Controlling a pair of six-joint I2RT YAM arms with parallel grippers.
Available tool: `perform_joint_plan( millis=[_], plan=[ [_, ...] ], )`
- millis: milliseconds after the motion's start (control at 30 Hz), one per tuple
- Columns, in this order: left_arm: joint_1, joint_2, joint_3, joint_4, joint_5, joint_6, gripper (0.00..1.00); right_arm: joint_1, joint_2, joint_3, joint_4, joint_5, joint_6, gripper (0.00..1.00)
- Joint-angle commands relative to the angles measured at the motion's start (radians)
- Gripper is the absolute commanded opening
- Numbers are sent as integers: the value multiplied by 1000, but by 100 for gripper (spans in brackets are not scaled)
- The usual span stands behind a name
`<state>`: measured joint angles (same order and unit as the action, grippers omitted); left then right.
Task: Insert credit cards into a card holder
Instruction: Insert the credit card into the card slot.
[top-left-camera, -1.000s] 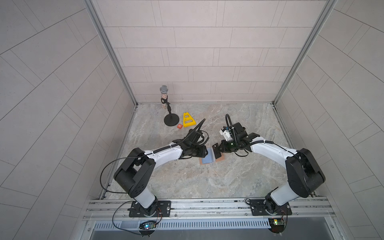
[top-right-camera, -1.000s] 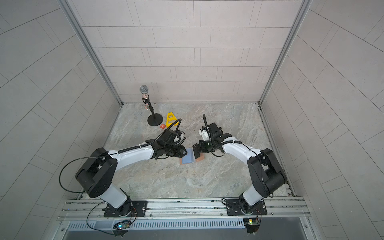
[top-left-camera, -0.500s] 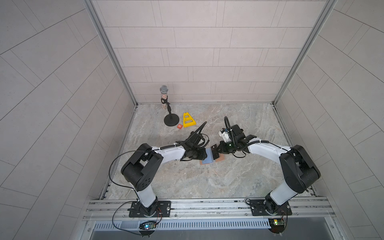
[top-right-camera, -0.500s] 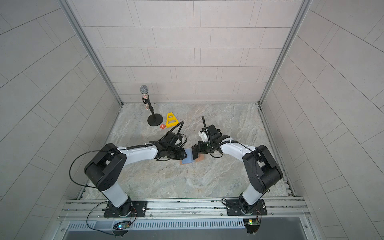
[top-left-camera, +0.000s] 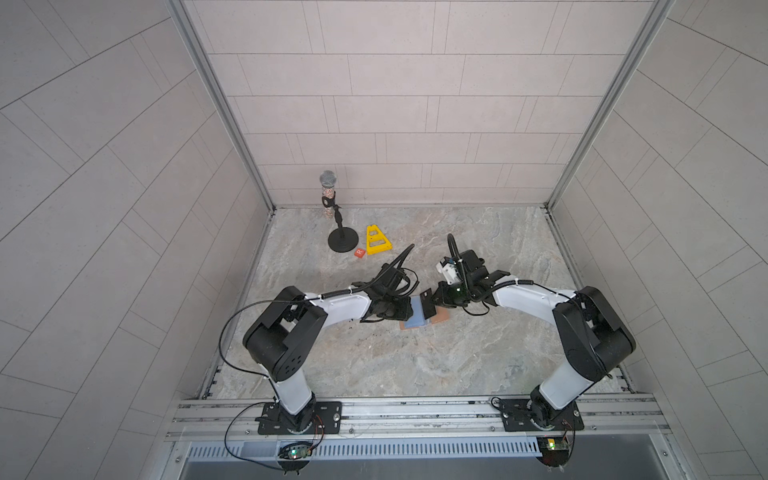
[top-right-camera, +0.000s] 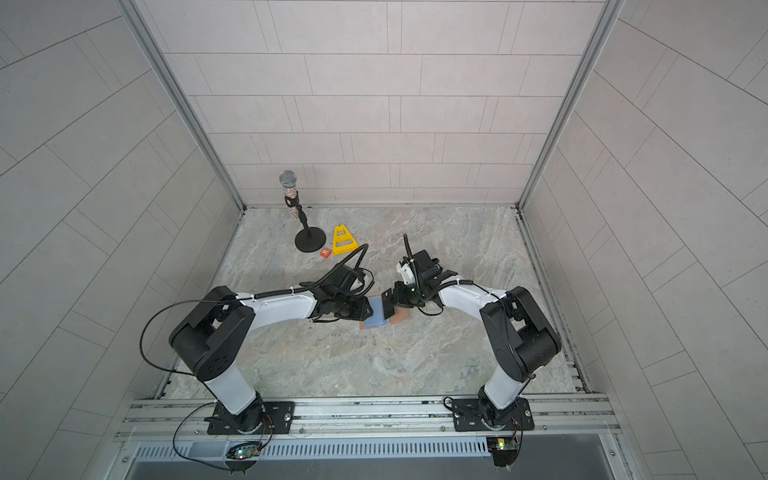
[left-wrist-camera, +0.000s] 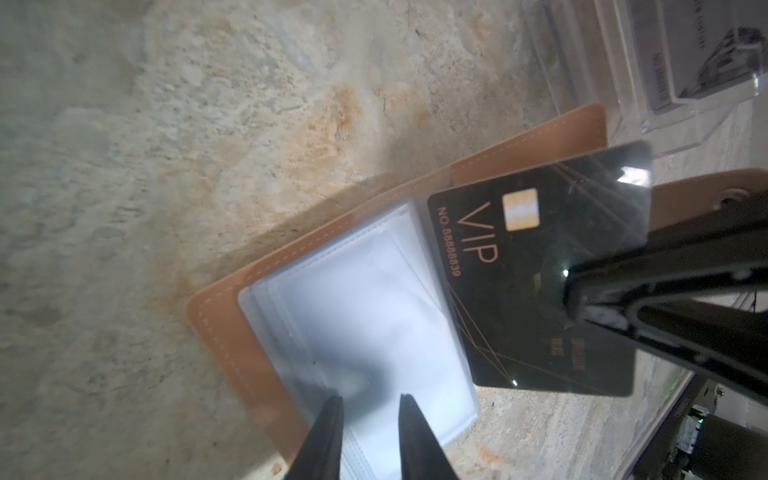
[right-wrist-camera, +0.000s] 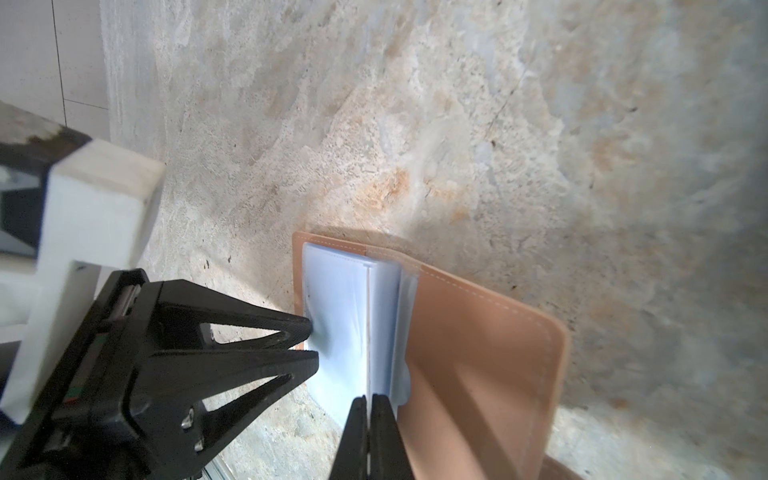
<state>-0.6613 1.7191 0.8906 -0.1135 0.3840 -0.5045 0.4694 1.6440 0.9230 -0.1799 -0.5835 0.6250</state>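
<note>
The tan card holder (left-wrist-camera: 216, 316) lies open on the table, its clear sleeves (left-wrist-camera: 353, 299) facing up; both top views show it (top-left-camera: 441, 316) (top-right-camera: 401, 316) between the arms. My right gripper (right-wrist-camera: 369, 397) is shut on a black VIP credit card (left-wrist-camera: 540, 291), held tilted over the holder's spine. In the right wrist view that card is only a thin edge. My left gripper (left-wrist-camera: 370, 398) has its jaws a little apart, tips at the sleeves' outer edge (right-wrist-camera: 336, 311). Whether a sleeve lies between them is unclear.
A clear plastic stand (left-wrist-camera: 602, 83) holding a pale picture card (left-wrist-camera: 698, 54) sits just beyond the holder. At the back left are a microphone on a round base (top-left-camera: 343, 241), a yellow triangular frame (top-left-camera: 377, 241) and an orange R tile (top-left-camera: 360, 252). Tiled walls enclose three sides.
The left gripper has moved slightly nearer the front at the holder's sleeves, and its jaws have narrowed. The right gripper keeps the black card in nearly the same place.
</note>
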Motion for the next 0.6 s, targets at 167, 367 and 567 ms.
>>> perform_joint_plan(
  millis=[167,367,567],
  plan=[
    [5,24,-9,-57,-40,18,30,2,26,-14,29,-19,27,0],
    [5,25,-11,-68,-48,20,30,-1,36,-21,33,-21,33,0],
    [5,26,-10,-74,-52,22,30,-2,35,-26,35,-10,43,0]
  ],
)
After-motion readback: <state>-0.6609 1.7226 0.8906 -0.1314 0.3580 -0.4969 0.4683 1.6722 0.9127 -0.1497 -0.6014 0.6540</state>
